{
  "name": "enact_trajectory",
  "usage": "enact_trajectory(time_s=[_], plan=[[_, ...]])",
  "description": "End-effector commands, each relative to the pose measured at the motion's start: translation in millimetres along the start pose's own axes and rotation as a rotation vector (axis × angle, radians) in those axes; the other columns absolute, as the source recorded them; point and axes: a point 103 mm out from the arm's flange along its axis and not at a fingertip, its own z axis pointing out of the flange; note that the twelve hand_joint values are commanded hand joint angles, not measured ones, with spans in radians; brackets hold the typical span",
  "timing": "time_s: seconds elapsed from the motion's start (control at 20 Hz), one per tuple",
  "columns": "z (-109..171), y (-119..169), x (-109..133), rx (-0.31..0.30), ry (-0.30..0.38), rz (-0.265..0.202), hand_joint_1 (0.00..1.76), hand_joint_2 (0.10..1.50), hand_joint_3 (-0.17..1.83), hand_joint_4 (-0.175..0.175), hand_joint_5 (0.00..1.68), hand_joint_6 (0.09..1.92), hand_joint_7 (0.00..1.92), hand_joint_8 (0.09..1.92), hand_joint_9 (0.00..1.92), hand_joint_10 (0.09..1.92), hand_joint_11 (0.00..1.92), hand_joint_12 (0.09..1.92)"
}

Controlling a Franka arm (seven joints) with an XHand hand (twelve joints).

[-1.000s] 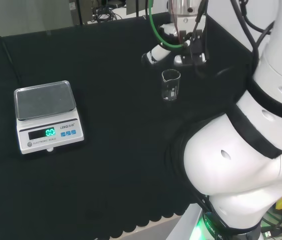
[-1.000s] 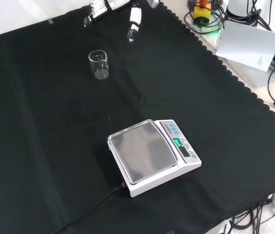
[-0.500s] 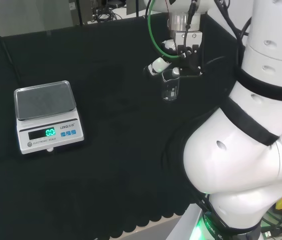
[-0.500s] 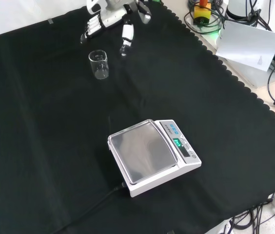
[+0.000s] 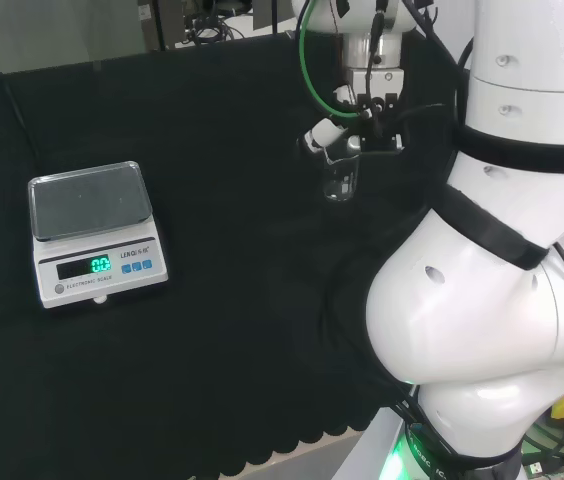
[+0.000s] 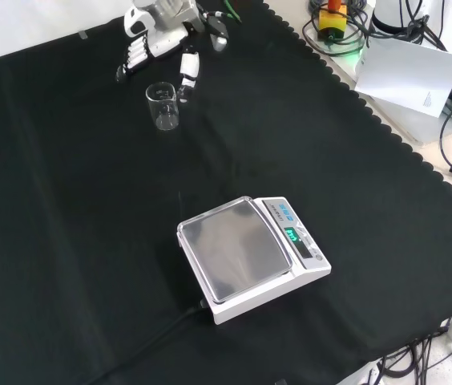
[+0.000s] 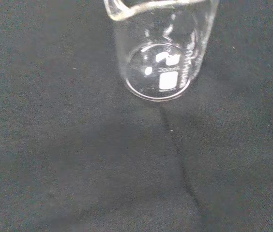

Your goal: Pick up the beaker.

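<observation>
A small clear glass beaker (image 6: 163, 106) stands upright and empty on the black cloth (image 6: 66, 208), at the upper left of the front view. The hand (image 6: 159, 17) hangs just behind and above it, open. In the front view its fingers (image 6: 133, 58) reach down on the beaker's left and the thumb (image 6: 187, 68) on its right, neither curled round the glass. In the head view the hand (image 5: 354, 137) sits right over the beaker (image 5: 341, 174). The wrist view looks down on the beaker (image 7: 160, 53) from close by, with its spout and round base plain.
A white electronic scale (image 6: 250, 253) with a lit green display stands mid-cloth, its cable (image 6: 154, 337) running to the near edge. In the head view the scale (image 5: 92, 225) is far left of the beaker. The arm's white links (image 5: 492, 280) rise at the right.
The hand has come down and moved in over the beaker, its fingers and thumb now straddling it. The beaker and scale have not moved.
</observation>
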Motion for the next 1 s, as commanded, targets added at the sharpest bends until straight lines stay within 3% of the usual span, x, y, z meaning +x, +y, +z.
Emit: enact_trajectory(time_s=[0.05,0.35,0.65,1.0], plan=[[17.2,14.7,-21.5,0.042,0.004,0.043,0.51,0.66,0.17,0.009,0.00,0.09,0.00,0.24,0.04,0.80,0.00,1.27],[32.6,20.1,-26.9,0.074,0.014,0.057,0.51,0.66,0.17,0.009,0.00,0.09,0.00,0.24,0.03,0.80,0.00,1.26],[41.4,21.7,-13.7,0.081,0.011,0.029,0.51,0.67,0.17,0.010,0.00,0.09,0.00,0.24,0.03,0.81,0.00,1.25],[42.6,24.7,-0.7,0.060,0.015,0.026,0.62,0.71,0.20,0.035,0.11,0.09,0.03,0.56,0.18,0.80,0.00,1.42]])
